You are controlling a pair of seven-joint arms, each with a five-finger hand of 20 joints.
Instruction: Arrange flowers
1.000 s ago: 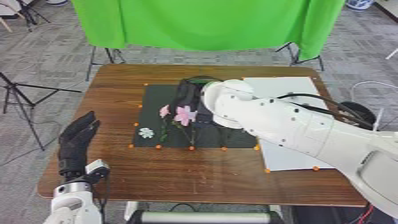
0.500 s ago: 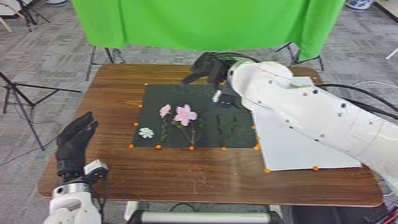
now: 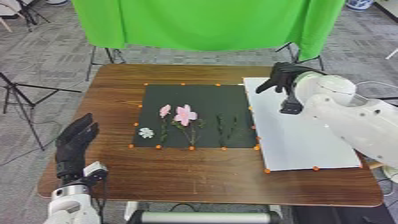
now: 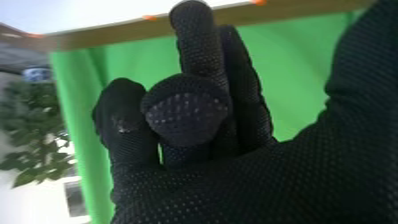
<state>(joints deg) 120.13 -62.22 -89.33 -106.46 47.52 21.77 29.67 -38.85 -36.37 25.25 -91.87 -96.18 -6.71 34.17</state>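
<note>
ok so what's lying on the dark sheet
On the dark sheet lie a white flower, a small pink flower, a bigger pink flower and some green sprigs; orange dots line its edges. The parts directly beneath them are covered, so unseen.

Head view high over table (image 3: pixel 178 172), facing forward-down, wrist view close to right hand (image 3: pixel 286 75), green cloth (image 3: pixel 209 22) shared

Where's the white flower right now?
In the head view, the white flower lies on the black sheet, near its lower-left corner, below the smaller pink flower.
</note>
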